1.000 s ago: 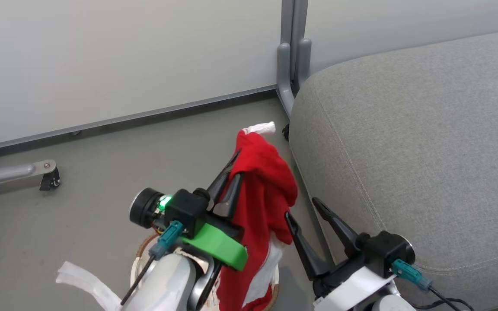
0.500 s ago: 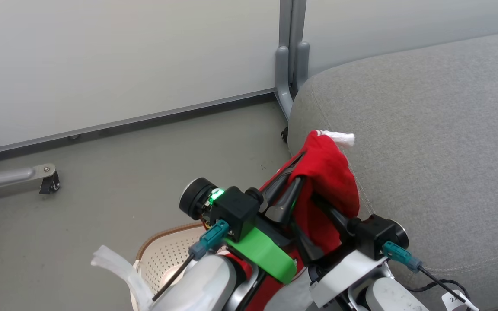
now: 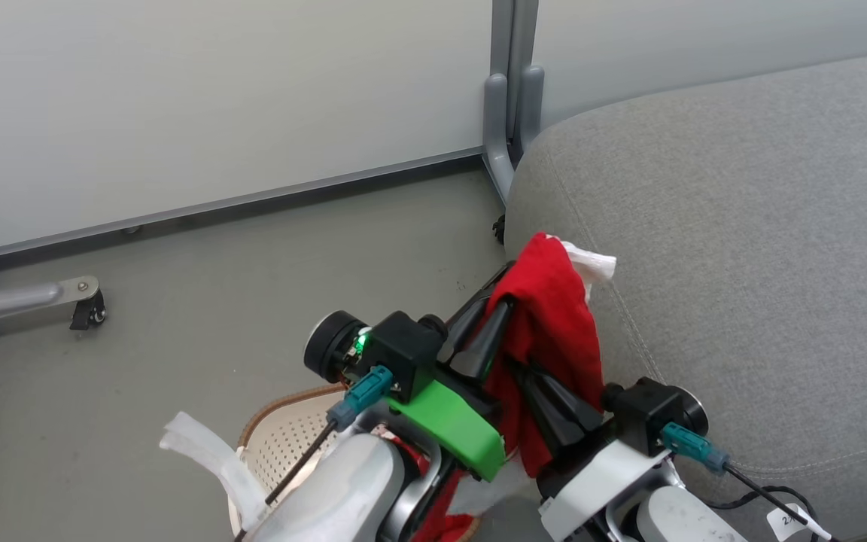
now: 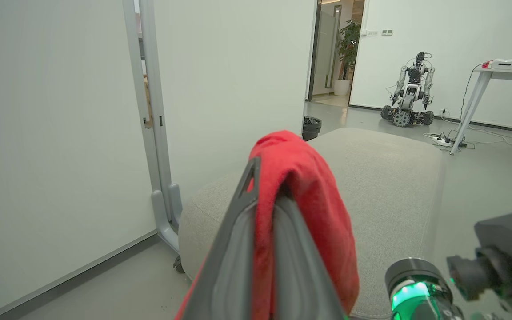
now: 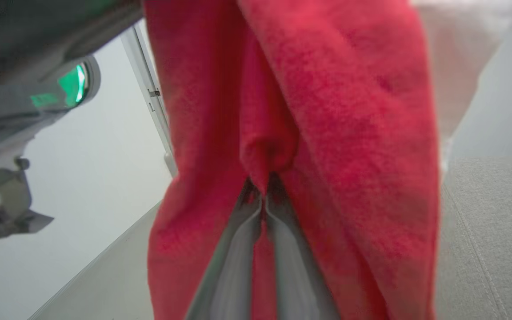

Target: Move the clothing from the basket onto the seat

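The basket (image 3: 283, 433) sits below and behind the left tool (image 3: 497, 290). The pale left forearm covers most of it, leaving a curve of brown rim and a patch of perforated cream wall in sight. Some red cloth lies at its near edge, beneath both tools, and is cut off by the bottom of the head view. It may be the hanging tail of the lifted piece or a second garment; I cannot tell which. A crumpled white strip (image 3: 204, 463) sticks out past the rim on the outer side of the left tool, away from the right one.

The clothing (image 3: 554, 324) is up out of the basket, a red bunch with a white edge at its top. It is held between the two tools and draped over the tip of the left one. The left tool is pressed together, with red fabric caught between its fingers. The right tool (image 3: 524, 373) lies just beside and below it, fingers pointing toward it. They are closed on a fold of the same cloth, which is nipped at the tips in the right wrist view.

The seat (image 3: 742, 226) spreads out on the right tool's outer side, and the top of the bunch shows against its rounded corner. In the head view the right tool's fingertips are buried in the cloth. The right wrist view is soft and blurred because the fabric hangs so close to the lens.
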